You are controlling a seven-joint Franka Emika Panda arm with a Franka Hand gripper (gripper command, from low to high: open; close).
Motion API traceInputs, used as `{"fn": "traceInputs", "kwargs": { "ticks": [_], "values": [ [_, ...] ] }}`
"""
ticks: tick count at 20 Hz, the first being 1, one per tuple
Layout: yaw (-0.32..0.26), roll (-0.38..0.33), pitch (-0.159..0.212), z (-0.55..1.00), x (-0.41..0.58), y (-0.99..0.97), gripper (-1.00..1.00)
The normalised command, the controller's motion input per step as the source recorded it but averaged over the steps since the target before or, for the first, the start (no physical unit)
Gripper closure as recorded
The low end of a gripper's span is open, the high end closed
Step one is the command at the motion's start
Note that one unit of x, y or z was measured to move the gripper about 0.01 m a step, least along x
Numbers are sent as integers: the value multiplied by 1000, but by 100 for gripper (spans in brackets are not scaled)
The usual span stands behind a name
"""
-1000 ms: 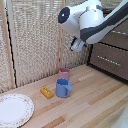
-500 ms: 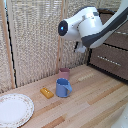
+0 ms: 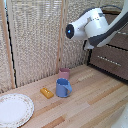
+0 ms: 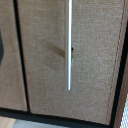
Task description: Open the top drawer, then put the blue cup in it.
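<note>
The blue cup (image 3: 63, 88) stands upright on the wooden table, its handle towards the exterior view's right, just in front of a pink cup (image 3: 64, 73). My arm hangs high at the exterior view's right, in front of the dark-brown dresser (image 3: 111, 63), well above and apart from both cups. The wrist view is filled by a brown drawer front (image 4: 45, 60) with a long thin silver bar handle (image 4: 69, 45), seen close up and lying flush with its neighbours; I take it for the top drawer. My gripper's fingers do not show clearly in either view.
A small yellow block (image 3: 46, 92) lies beside the blue cup. A white plate (image 3: 14, 110) sits at the table's front on the exterior view's left. A woven screen (image 3: 35, 40) stands behind the table.
The arm's white head has dropped lower in front of the dresser over the last second. Cups, block and plate have not moved.
</note>
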Motion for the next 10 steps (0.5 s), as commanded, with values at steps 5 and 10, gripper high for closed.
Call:
{"fn": "traceInputs", "kwargs": {
  "ticks": [5, 10],
  "values": [
    [0, 38, -1, 50, 0, -642, -100],
    [0, 95, 0, 152, 0, -723, -100]
  ]
}}
